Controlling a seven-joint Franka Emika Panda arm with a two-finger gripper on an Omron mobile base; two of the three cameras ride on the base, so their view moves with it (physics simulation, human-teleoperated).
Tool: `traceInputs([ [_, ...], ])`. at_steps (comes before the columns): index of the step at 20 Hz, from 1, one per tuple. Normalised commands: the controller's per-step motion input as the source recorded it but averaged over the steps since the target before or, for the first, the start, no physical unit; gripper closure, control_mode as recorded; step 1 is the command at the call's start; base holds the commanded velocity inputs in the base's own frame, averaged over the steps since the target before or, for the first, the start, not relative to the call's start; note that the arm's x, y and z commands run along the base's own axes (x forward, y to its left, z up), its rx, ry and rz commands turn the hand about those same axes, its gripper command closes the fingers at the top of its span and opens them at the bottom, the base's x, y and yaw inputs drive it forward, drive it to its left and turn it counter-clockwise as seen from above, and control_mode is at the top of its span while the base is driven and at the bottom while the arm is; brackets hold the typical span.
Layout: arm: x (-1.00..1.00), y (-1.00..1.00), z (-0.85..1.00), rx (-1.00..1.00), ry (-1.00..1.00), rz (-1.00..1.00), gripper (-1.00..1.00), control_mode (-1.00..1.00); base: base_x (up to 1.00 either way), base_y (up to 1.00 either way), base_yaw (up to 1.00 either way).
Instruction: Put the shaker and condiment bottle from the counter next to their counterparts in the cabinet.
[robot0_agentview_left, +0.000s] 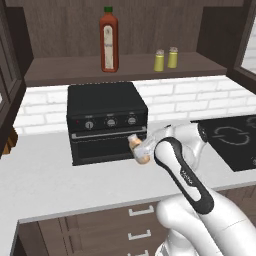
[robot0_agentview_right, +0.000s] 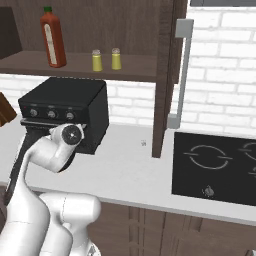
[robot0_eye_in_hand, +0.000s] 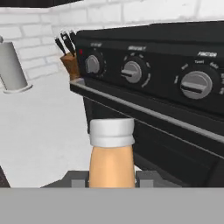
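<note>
Condiment bottle (robot0_eye_in_hand: 111, 159), small, stiff and probably light, is riding in our gripper (robot0_agentview_left: 141, 151) just in front of the toaster oven (robot0_agentview_left: 107, 120), above the desk (robot0_agentview_left: 45, 180); the jaws are clamping its smooth, possibly slippery body below the whitish cap.

The little peach-orange condiment bottle (robot0_eye_in_hand: 111, 157) has a white cap. It is held upright, squeezed between the two fingers of the gripper (robot0_agentview_left: 141, 150), cap pointing up. The counter (robot0_agentview_left: 50, 175) is just under it. High above the gripper, on the cabinet (robot0_agentview_left: 75, 67) shelf, stand the tall red bottle (robot0_agentview_left: 109, 42) and two yellow-green shakers (robot0_agentview_left: 165, 59) side by side.
</note>
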Motion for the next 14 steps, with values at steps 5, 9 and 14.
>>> traceInputs([
  [5,-0.38,0.00,0.92,0.06,-0.20,-0.04,1.00,-1.00,0.00,0.00,0.00],
  [9,-0.33,0.00,0.96,0.13,-0.21,-0.05,1.00,-1.00,0.00,0.00,0.00],
  [14,-0.30,-0.07,0.97,0.20,-0.22,-0.07,1.00,-1.00,0.00,0.00,0.00],
])
